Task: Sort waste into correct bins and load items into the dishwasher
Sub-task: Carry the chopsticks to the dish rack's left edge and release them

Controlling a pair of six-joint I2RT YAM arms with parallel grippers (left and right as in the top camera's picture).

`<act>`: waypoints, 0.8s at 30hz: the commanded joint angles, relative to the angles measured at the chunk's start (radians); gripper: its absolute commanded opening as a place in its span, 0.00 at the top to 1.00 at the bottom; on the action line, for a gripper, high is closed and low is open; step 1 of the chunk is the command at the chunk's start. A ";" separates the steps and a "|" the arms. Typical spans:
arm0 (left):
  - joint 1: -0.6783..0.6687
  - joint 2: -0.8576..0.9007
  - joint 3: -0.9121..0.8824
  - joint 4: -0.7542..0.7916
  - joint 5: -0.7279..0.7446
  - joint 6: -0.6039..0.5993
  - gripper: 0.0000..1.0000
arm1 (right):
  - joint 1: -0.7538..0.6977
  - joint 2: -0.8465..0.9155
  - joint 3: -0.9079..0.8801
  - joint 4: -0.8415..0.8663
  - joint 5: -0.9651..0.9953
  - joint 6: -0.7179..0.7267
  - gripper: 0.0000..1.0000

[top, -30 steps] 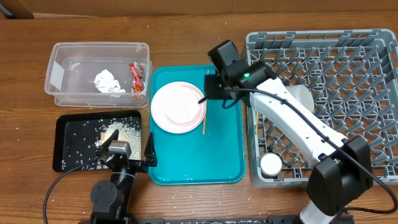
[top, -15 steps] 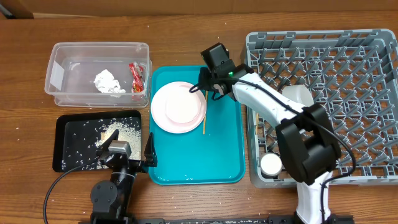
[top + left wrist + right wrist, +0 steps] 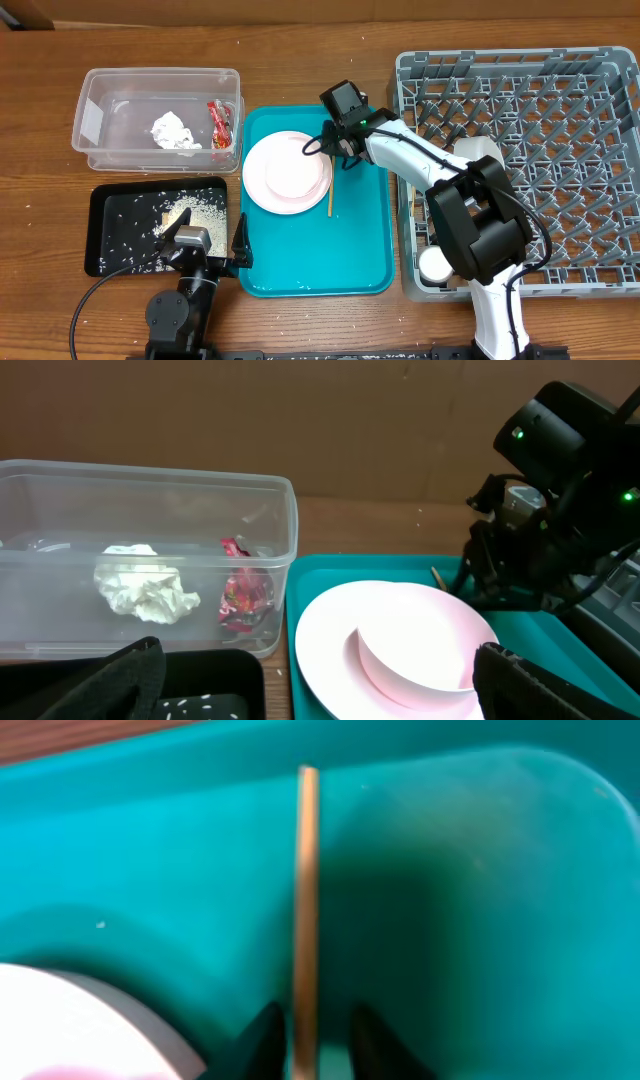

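Note:
On the teal tray (image 3: 350, 250) lies the white-pink plate (image 3: 287, 172), with a thin wooden chopstick (image 3: 329, 197) along its right edge. My right gripper (image 3: 338, 152) is low over that chopstick. In the right wrist view the chopstick (image 3: 306, 890) runs between the two dark fingertips of my right gripper (image 3: 312, 1038), with slim gaps on both sides, beside the plate (image 3: 60, 1020). The left gripper (image 3: 330, 700) stands wide open near the table's front edge, holding nothing. The clear tub (image 3: 95, 120) holds the tissue wad (image 3: 172, 131) and red wrapper (image 3: 219, 120). The black tray (image 3: 110, 255) holds rice scraps.
The grey dish rack (image 3: 560, 90) fills the right side, with a pale bowl (image 3: 483, 152) and a white cup (image 3: 437, 263) in it. My right arm reaches from the front right across the rack's left edge. The left gripper (image 3: 205, 238) sits between the black tray and teal tray.
The right gripper has moved left and down onto the chopstick beside the plate, and its jaws have narrowed round it. The left arm has not moved.

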 commanded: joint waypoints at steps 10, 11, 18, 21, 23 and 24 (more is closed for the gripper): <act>-0.006 -0.011 -0.007 0.004 0.006 0.005 0.00 | -0.072 -0.044 0.040 -0.249 0.005 -0.050 0.96; -0.006 -0.011 -0.007 0.003 0.006 0.005 0.00 | -0.072 -0.059 0.048 -0.264 -0.010 -0.077 0.96; -0.006 -0.011 -0.007 0.004 0.006 0.005 0.00 | -0.077 -0.259 0.080 -0.347 -0.061 -0.133 0.96; -0.006 -0.011 -0.007 0.004 0.006 0.005 0.00 | -0.101 -0.364 0.080 -0.362 -0.044 -0.166 0.96; -0.006 -0.011 -0.007 0.004 0.006 0.005 0.00 | -0.124 -0.413 0.080 -0.370 -0.014 -0.225 0.96; -0.006 -0.011 -0.007 0.004 0.006 0.005 0.00 | -0.137 -0.430 0.080 -0.375 0.011 -0.254 0.96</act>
